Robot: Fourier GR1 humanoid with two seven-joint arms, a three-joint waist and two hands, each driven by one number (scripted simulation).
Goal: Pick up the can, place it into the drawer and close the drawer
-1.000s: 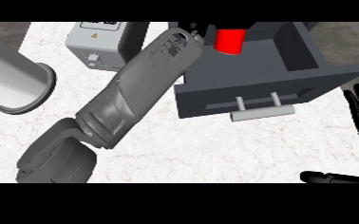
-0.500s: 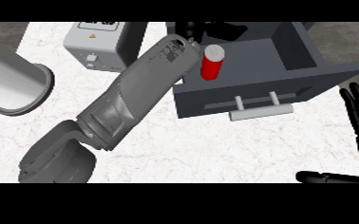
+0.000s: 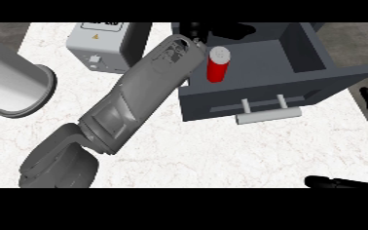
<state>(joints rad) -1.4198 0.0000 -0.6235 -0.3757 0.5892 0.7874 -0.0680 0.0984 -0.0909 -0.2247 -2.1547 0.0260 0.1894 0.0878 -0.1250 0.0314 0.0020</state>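
Note:
The red can (image 3: 218, 64) stands upright inside the open dark grey drawer (image 3: 316, 53), close to its left wall. My left forearm runs from the lower left up to the drawer's back left corner. The black left hand (image 3: 193, 29) is just behind the can, its fingers spread and apart from it, partly cut off by the picture's top. The drawer's pale handle (image 3: 262, 111) faces me on its front panel. Fingers of my right hand (image 3: 332, 182) lie straight at the lower right edge.
A grey box with a warning label (image 3: 101, 44) stands at the back left, next to my left forearm. A metal cylinder (image 3: 18, 85) stands upright at the left edge. White marble counter (image 3: 215, 151) stretches in front of the drawer.
The can went from my left hand at the drawer's back down onto the drawer's floor. The left hand let go of it and now sits behind it.

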